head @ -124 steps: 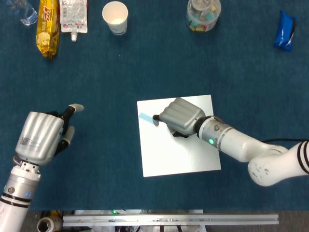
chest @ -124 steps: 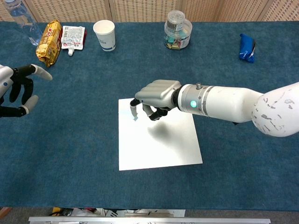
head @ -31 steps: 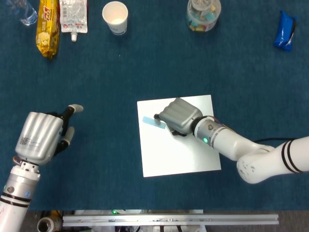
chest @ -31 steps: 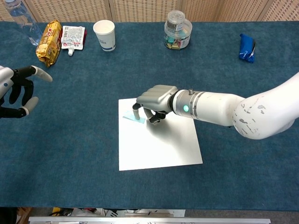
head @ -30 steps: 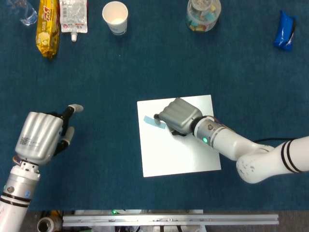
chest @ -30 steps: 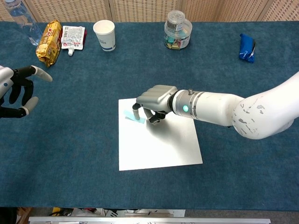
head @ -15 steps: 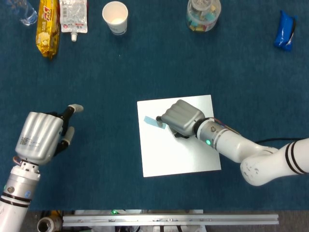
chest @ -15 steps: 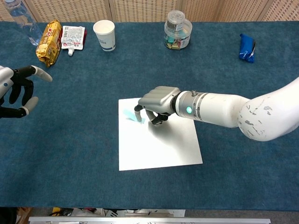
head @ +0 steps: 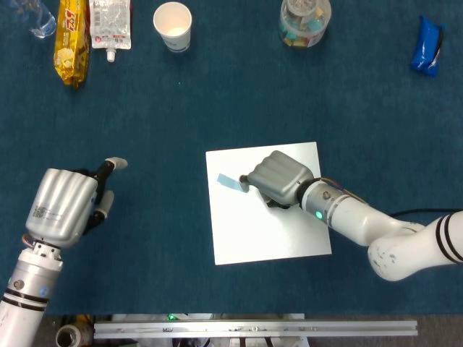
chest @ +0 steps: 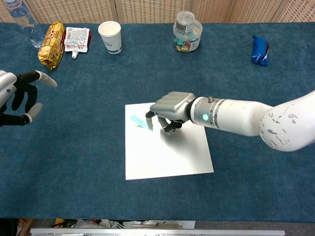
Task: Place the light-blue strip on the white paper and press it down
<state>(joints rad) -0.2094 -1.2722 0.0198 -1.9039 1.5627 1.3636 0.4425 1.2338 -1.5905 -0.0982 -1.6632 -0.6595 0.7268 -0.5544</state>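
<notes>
Light-blue strip lay flat on white paper; placing done. Right hand fingers curled, fingertip at strip's end; pressing unfinished. Left hand held nothing, fingers loosely apart.

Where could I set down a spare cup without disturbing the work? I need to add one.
The bare cloth between the cup, the paper and the left hand is free. So is the stretch between the jar, the blue packet and the right hand. The far left corner is crowded: bottle, yellow packet, pouch.
</notes>
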